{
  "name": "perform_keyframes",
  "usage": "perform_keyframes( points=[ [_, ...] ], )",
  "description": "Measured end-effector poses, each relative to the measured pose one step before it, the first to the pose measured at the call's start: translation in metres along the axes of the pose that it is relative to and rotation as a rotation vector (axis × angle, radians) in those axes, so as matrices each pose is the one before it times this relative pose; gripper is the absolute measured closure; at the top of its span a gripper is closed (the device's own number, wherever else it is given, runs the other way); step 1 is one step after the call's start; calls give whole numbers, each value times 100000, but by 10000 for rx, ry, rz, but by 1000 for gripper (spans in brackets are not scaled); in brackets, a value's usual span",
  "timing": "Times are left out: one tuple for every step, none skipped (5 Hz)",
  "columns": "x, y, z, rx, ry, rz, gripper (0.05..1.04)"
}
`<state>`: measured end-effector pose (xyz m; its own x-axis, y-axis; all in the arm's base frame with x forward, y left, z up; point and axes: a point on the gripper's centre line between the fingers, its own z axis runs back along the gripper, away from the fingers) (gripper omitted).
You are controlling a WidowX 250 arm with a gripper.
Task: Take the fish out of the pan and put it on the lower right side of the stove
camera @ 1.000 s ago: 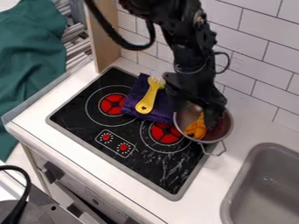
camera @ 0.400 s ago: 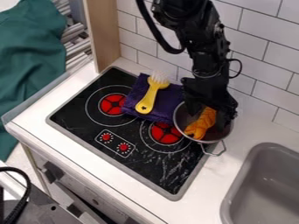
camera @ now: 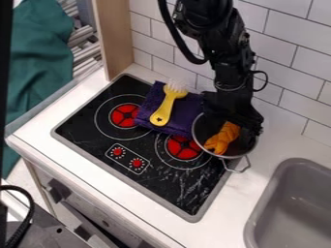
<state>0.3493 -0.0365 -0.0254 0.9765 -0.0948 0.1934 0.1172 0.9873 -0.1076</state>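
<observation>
The black gripper (camera: 240, 127) hangs over the back part of the metal pan, and how its tips stand is hard to make out. Inside the pan (camera: 227, 156) lies an orange, fish-like thing (camera: 221, 139), partly covered by the gripper at its upper end. The pan rests at the right back corner of the black stove (camera: 168, 184), overlapping its edge, its wire handle toward the sink side.
A yellow brush (camera: 165, 107) lies on a folded purple cloth (camera: 183, 116) at the stove's back, left of the pan. A grey sink (camera: 294, 203) is at the lower right. White tiles (camera: 284, 92) rise behind the counter.
Over the last second the gripper has shifted right and down, showing more of the orange thing. In the last part it has barely moved.
</observation>
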Motion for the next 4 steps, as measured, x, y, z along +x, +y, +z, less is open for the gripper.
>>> perform_keyframes(
  points=[
    [-595, 215, -280, 131, 24, 175, 439],
    [513, 56, 2007, 173, -567, 54, 701],
    [1206, 113, 3338, 155, -1073, -177, 749],
    [328, -112, 5044, 629, -1281, -200, 749]
  ],
)
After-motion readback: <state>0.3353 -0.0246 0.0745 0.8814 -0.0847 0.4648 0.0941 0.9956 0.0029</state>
